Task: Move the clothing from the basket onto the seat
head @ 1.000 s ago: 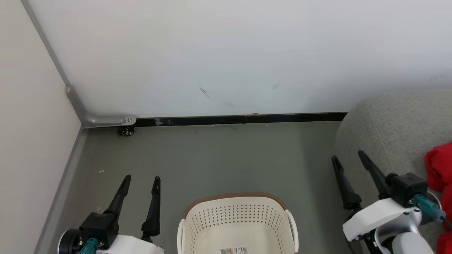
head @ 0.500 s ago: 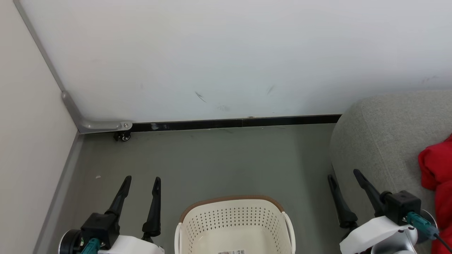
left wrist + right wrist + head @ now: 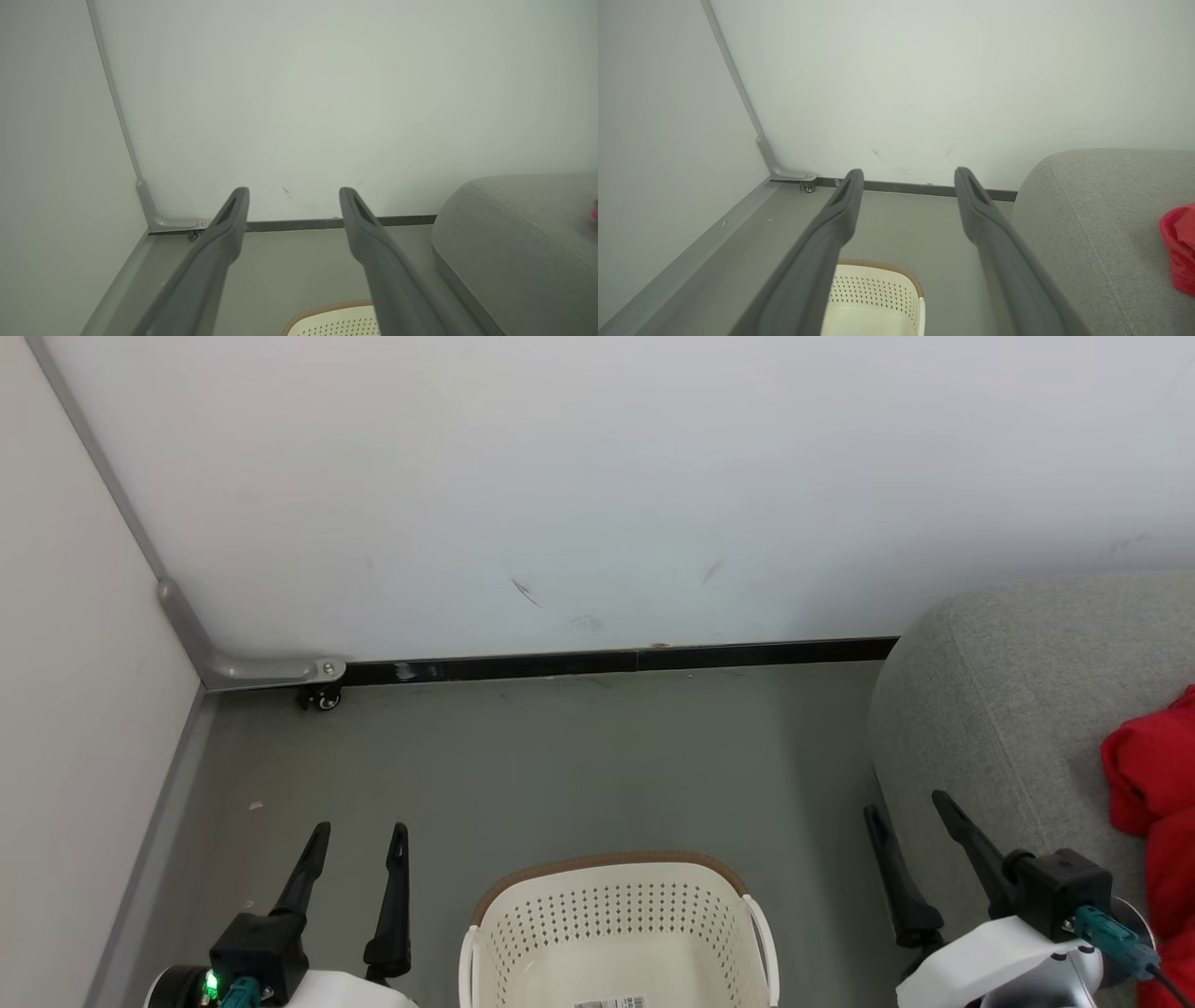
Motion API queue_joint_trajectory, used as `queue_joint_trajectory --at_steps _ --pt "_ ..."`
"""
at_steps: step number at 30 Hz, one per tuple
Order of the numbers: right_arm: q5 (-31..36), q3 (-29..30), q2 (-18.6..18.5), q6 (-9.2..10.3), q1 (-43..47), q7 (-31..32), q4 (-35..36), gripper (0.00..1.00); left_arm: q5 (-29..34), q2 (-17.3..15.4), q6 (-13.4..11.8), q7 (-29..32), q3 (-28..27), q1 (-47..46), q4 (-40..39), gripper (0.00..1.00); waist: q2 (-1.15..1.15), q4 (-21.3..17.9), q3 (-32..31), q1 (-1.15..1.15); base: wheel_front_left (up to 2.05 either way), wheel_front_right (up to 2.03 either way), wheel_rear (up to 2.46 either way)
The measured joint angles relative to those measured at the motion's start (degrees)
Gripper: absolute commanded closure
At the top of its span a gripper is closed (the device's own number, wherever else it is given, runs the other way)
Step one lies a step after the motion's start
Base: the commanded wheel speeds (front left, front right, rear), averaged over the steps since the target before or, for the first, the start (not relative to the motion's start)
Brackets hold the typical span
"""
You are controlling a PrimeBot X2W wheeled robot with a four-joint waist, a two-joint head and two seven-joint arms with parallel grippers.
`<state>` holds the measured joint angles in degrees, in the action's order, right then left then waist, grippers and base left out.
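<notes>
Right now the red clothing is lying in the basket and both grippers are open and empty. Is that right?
One thing is wrong. The red clothing lies on the grey seat, not in the basket. The head view shows this, and the part of the basket in view holds no garment. The rest stands: the left gripper and the right gripper are open and empty.

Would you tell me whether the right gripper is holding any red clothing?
No, the right gripper is open and empty; the clothing lies on the seat.
</notes>
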<state>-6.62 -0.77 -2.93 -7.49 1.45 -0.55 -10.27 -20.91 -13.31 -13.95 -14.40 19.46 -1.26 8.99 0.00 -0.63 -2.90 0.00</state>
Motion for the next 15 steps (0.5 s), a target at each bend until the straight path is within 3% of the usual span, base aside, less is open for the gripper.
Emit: queue_joint_trajectory --at_steps 15 --pt "0.53 0.77 0.23 0.0 0.1 0.0 1.11 0.0 1.58 -0.63 -1.94 0.77 0.1 0.04 1.33 0.0 0.0 0.08 0.35 0.0 0.0 0.0 0.0"
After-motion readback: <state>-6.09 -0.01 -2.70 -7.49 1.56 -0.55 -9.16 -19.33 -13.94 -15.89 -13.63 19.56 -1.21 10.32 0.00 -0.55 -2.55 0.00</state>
